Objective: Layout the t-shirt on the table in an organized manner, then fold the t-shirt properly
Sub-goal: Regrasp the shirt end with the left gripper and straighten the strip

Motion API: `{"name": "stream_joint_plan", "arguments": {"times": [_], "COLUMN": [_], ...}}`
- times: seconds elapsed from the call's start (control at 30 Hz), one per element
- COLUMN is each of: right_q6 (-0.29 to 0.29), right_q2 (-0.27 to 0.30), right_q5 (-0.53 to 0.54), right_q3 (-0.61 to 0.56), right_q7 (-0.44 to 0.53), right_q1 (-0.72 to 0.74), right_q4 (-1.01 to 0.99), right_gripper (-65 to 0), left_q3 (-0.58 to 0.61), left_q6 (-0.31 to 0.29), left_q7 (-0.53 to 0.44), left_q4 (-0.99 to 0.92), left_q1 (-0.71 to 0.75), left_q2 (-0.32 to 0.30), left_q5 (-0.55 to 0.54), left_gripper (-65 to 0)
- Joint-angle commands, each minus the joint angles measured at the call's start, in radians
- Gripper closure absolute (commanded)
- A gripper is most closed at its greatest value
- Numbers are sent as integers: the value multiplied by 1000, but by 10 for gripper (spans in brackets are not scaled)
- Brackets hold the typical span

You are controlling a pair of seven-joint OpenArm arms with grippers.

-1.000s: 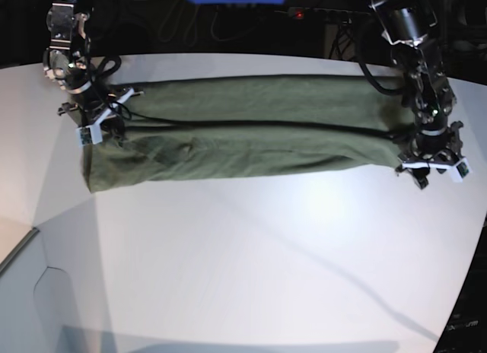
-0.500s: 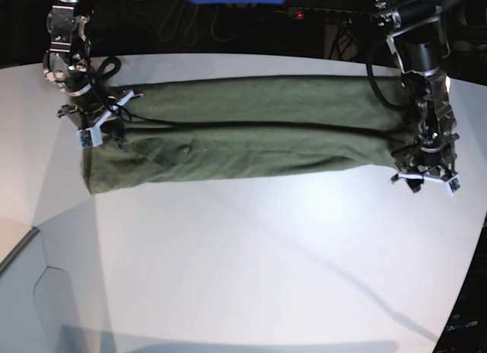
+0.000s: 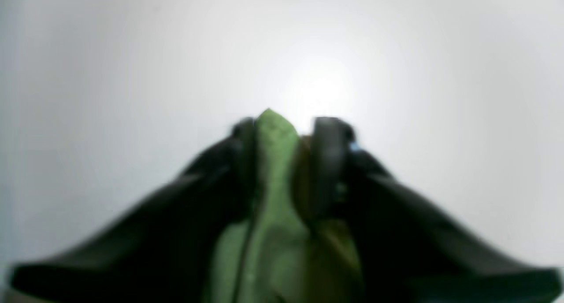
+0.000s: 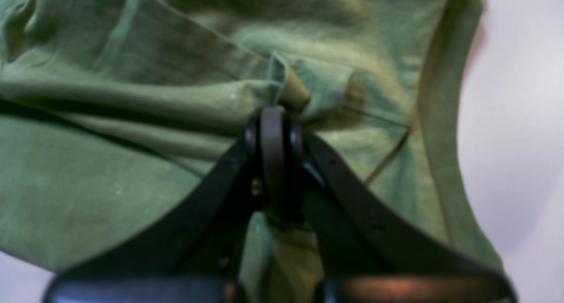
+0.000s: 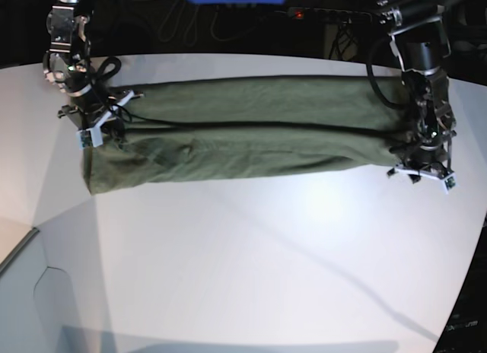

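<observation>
Viewed from the base camera, left to right, with the plain olive-green short-sleeved cotton t-shirt [image 5: 251, 132] as the landmark throughout.

At the shirt's left end: the right gripper [image 5: 97, 123], black with white-tagged fingertips, down on the cloth near the upper corner. Jaws pressed fully together on a pinched-up ridge of the green fabric, plain in the right wrist view, where the dark fingers [image 4: 273, 135] meet over a bunched fold of the t-shirt [image 4: 132, 118]. Wrinkles radiating from that pinch; a hem seam running just right of it.

Across the middle: the shirt itself, folded lengthwise into a long narrow band, lying flat on the large smooth white tabletop [image 5: 251, 269] near its far curved edge. One dark crease line running along the band's length, splitting it into an upper and a lower strip. Lower left corner sagging a little toward the near side. Wide bare white surface on the near side of the shirt.

At the shirt's right end: the left gripper [image 5: 421, 169], at the lower right corner of the band, pointing down. In the left wrist view, a narrow tongue of green cloth [image 3: 275, 171] standing between the two dark fingers [image 3: 328, 157], jaws narrowed around it with the fabric touching the finger on one side; blurred picture, so whether the grip is already tight cannot be told. White tabletop [image 3: 132, 65] behind.
</observation>
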Motion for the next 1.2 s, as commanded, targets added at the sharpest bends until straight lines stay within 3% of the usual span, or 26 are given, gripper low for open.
{"name": "stream_joint_plan", "arguments": {"times": [0.0, 0.1, 0.53, 1.03, 1.17], "right_q6": [-13, -13, -15, -18, -18], "right_q2": [8, 8, 8, 9, 9], "right_q5": [-11, -11, -11, -11, -11], "right_q3": [2, 2, 5, 7, 7], "right_q7": [-19, -19, -19, -19, -19], "right_q1": [6, 6, 31, 35, 35], "right_q4": [5, 5, 5, 13, 13], "right_gripper": [0, 0, 0, 0, 0], "left_q3": [2, 0, -1, 11, 69], "left_q6": [-5, -1, -1, -7, -7], "left_q7": [13, 21, 23, 24, 24], "left_q4": [9, 20, 352, 354, 354], "left_q1": [-13, -13, 36, -87, -107], "left_q2": [-11, -7, 9, 10, 6], "left_q5": [-2, -2, -12, -11, -11], "left_gripper": [-123, 0, 0, 0, 0]}}
